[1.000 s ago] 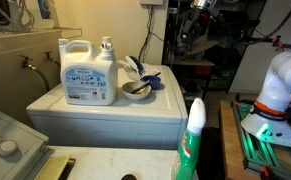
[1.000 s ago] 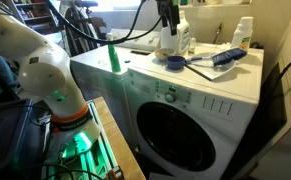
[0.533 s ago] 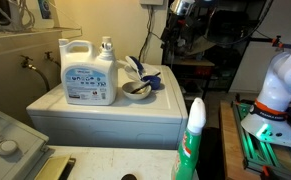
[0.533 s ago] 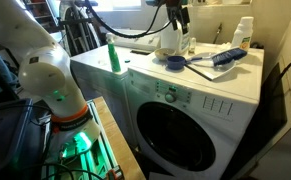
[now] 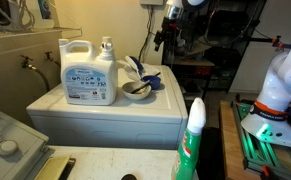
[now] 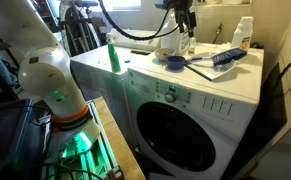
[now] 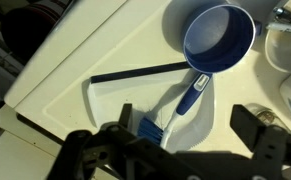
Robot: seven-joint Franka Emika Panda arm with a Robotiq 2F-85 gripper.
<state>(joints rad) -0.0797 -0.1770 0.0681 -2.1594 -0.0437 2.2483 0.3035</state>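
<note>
My gripper (image 7: pixel 190 128) is open and empty, hanging in the air above the white washer top (image 7: pixel 105 50). It shows in both exterior views (image 5: pixel 168 36) (image 6: pixel 185 18). Directly below it lies a white dustpan (image 7: pixel 200 115) with a blue-handled brush (image 7: pixel 188 93) resting in it, bristles toward the near finger. A black lip runs along the pan's edge. A blue bowl (image 7: pixel 220 38) sits just beyond the brush handle. The bowl (image 6: pixel 174 62) and the brush (image 6: pixel 223 57) also show in an exterior view.
A large white detergent jug (image 5: pixel 88 72) and a smaller white bottle (image 5: pixel 107 50) stand on the washer top (image 5: pixel 85 108). Another white bottle (image 6: pixel 243 32) stands by the wall. A green spray bottle (image 6: pixel 113 55) stands at the washer's corner. The robot base (image 6: pixel 55 95) stands beside the washer.
The gripper has moved across the washer top to above the dustpan and brush. Nothing on the washer has moved.
</note>
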